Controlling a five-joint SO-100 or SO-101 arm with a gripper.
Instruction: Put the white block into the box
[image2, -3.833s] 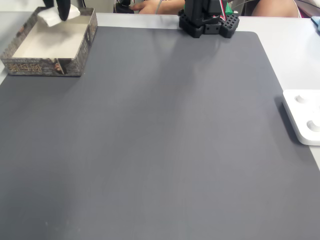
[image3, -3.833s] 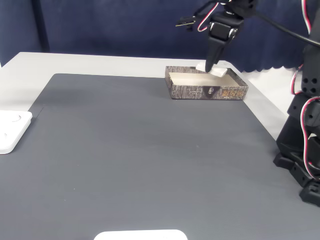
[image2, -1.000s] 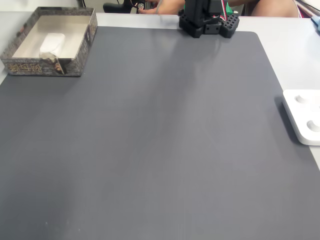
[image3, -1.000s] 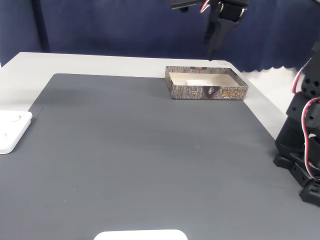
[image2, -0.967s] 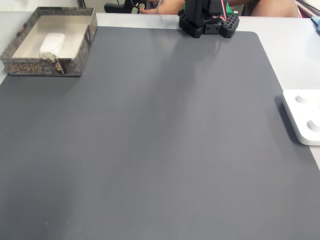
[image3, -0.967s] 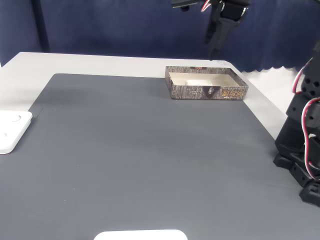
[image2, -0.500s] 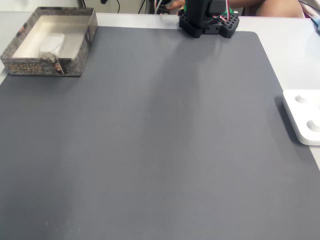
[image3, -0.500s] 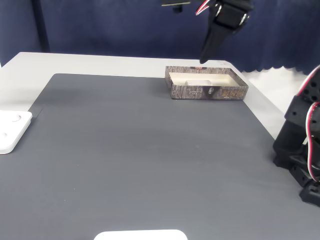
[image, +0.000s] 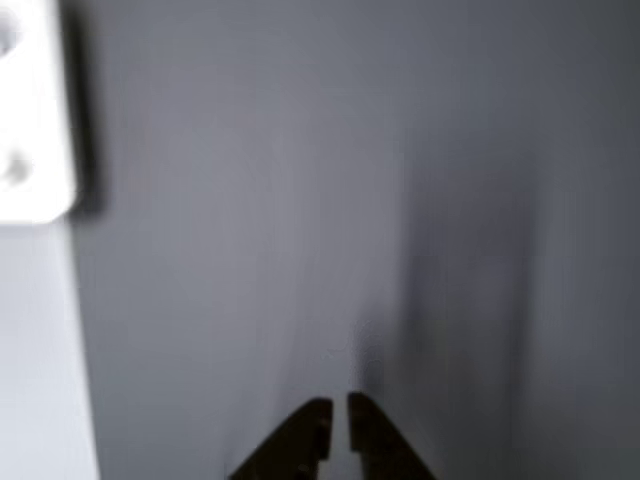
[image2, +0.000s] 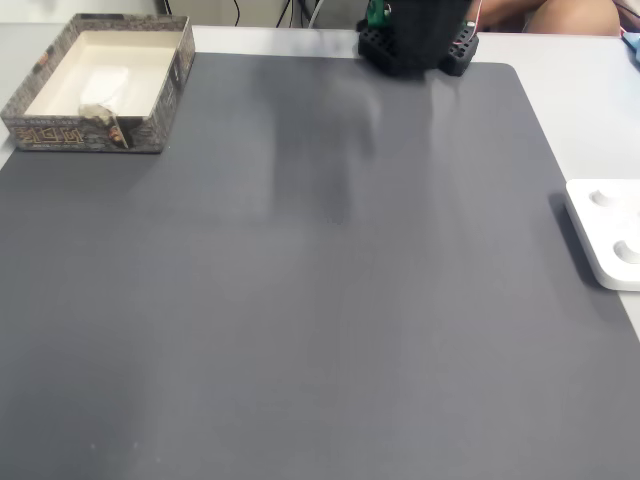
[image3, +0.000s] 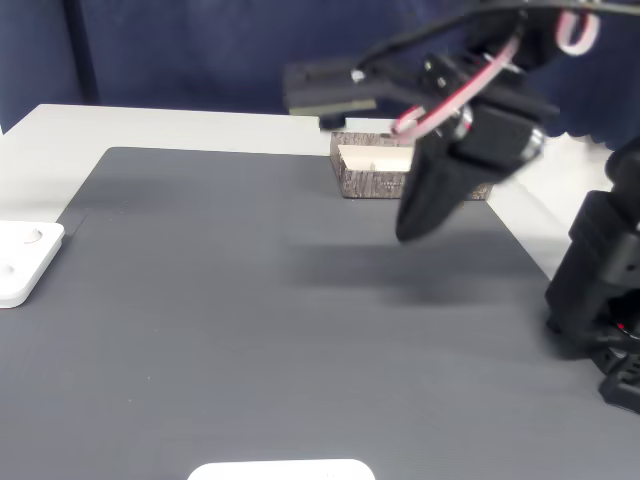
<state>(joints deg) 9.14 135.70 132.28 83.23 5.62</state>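
1. The white block (image2: 100, 82) lies on the floor of the box (image2: 170, 88), at the gray mat's (image2: 330, 300) far left corner in a fixed view.
2. The gripper (image: 339, 420) hangs over bare mat — fingers nearly together, holding nothing.
3. Placement looks done; next, likely parking the arm.

Landmark: mat (image2: 320, 270). Box (image2: 172, 88) on mat's far-left corner in a fixed view; white block (image2: 102, 85) inside box. Flat device (image2: 608, 232) beside mat's right edge. Gripper (image3: 408, 232) above mat, apart from box.
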